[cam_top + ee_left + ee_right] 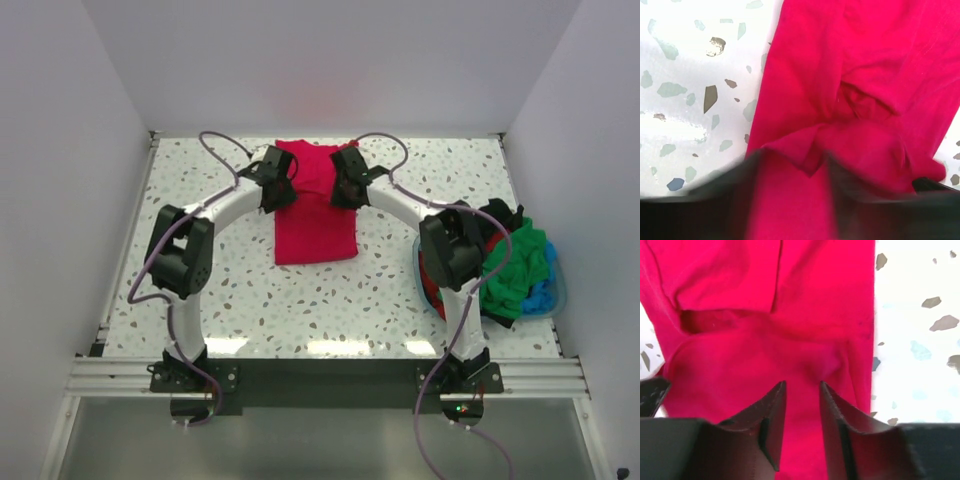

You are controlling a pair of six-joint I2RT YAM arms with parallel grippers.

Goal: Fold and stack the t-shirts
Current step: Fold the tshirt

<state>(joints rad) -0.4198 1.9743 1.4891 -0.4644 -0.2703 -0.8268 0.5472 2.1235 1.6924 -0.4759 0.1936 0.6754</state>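
Right gripper [802, 385]: the two dark fingers [771, 415] stand a narrow slot apart, with nothing pinched between them. Crimson cloth shows through the slot from below.

Left gripper [792, 155]: the view is motion-blurred. Its fingers [735, 185] also stand parted, the gap between them wider, and a rumpled fold of the same cloth lies just past the tips.

Both grippers sit over the middle of the crimson t-shirt's length, one at each side. The shirt lies folded into a long narrow panel at the middle of the speckled table [240, 290], its far end near the back wall. Layered folds and a sleeve edge are visible in both wrist views.

The arms curve inward from their bases at the near edge, forming a ring around the shirt.

At the right edge of the table is a light blue basket [553, 290], holding a heap of other shirts — green [515, 265], black [500, 215] and red [432, 285] — well apart from the crimson one.
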